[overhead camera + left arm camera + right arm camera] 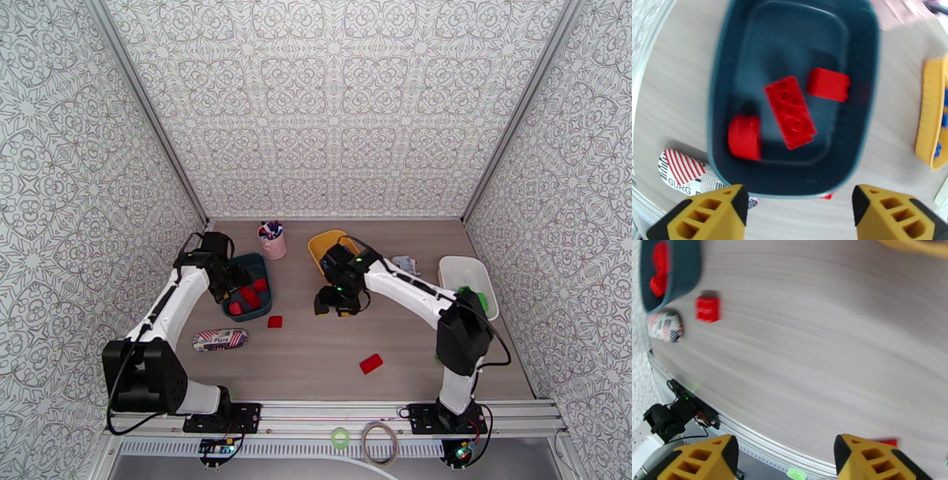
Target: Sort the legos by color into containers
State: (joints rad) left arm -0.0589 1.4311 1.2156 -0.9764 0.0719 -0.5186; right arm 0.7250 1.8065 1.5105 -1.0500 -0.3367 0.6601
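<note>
Top view: the left gripper (231, 290) hangs over the near-left part of the teal tray (257, 264), which lies at the left of the table (316, 355). The right gripper (336, 304) hangs at the near edge of the yellow tray (320, 243), close to the table's middle. The white tray (454, 268) lies at the far right, with a green brick (466, 291) at its near end. Two red legos lie loose on the table: a square brick (275, 321) just near of the teal tray and an oblong brick (370, 363) further near and to the right. A pink cup (273, 241) stands between the teal and yellow trays, and a striped case (220, 339) lies near-left of the teal tray. Left wrist view: the left gripper's fingers (711, 213) stand wide apart with nothing between them. Below them the teal tray holds three red bricks, a long studded brick (790, 112) flanked by two shorter ones, one of them blurred. Blue bricks (944, 114) show in the yellow tray at the right edge. Right wrist view: the right gripper's fingers (877, 459) are likewise spread and empty above bare tabletop.
</note>
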